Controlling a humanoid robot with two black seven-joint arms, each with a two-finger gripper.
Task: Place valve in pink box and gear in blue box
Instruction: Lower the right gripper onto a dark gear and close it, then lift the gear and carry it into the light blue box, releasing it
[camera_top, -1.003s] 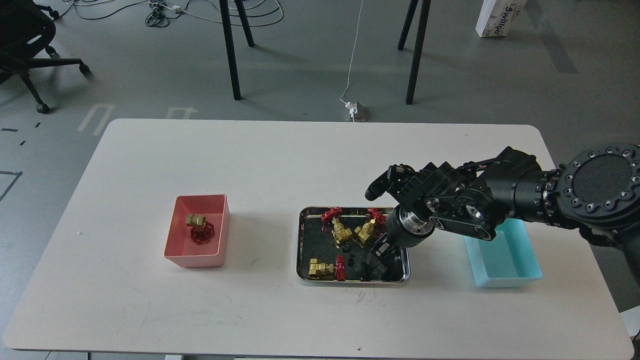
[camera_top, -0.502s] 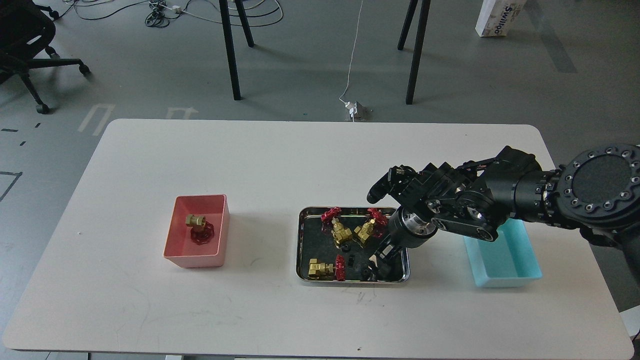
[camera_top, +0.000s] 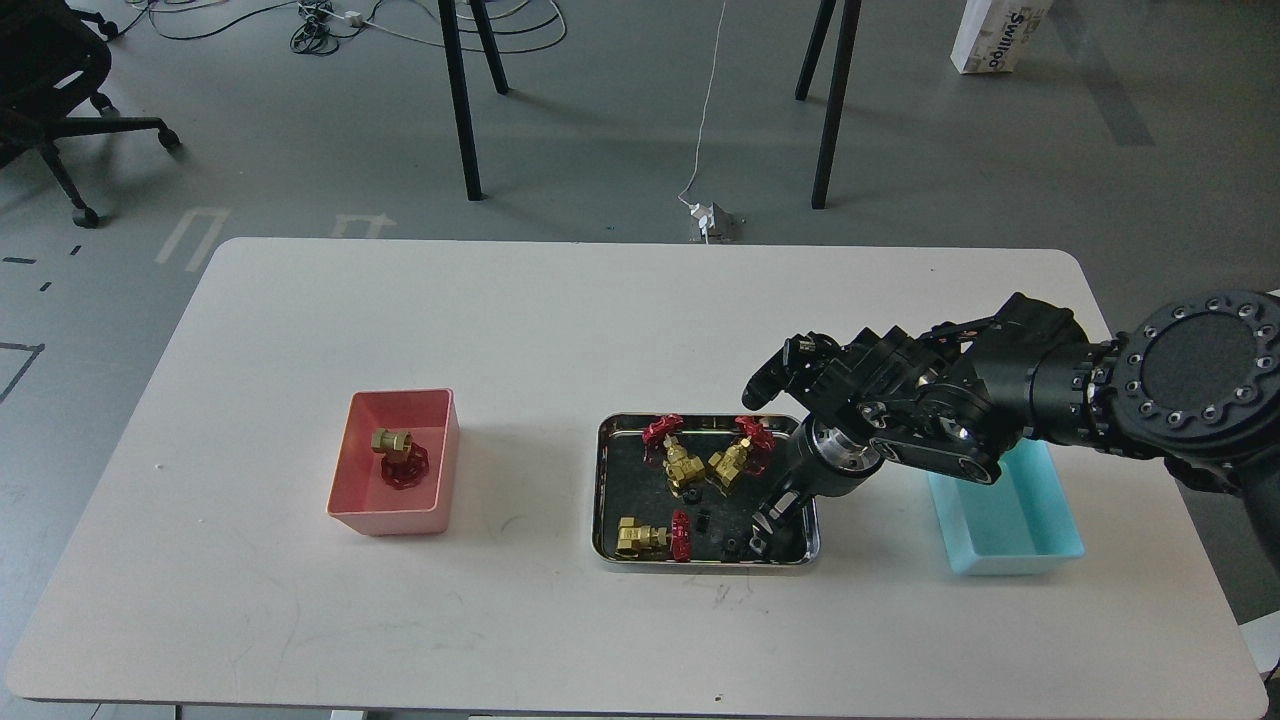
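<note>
One valve lies in the pink box at the left. Three more valves lie in a steel tray: two at its back and one at the front left. Tiny black gears lie on the tray floor. My right gripper points down into the tray's right front corner, just right of a gear; its dark fingers cannot be told apart. The blue box stands at the right, partly behind my right arm. My left gripper is out of view.
The steel tray stands at the table's middle front, between the two boxes. The white table's front edge is near. Black stand legs, cables and an office chair are on the floor beyond the table.
My right gripper has shifted a little to the right and down inside the tray. The valves and boxes have not moved.
</note>
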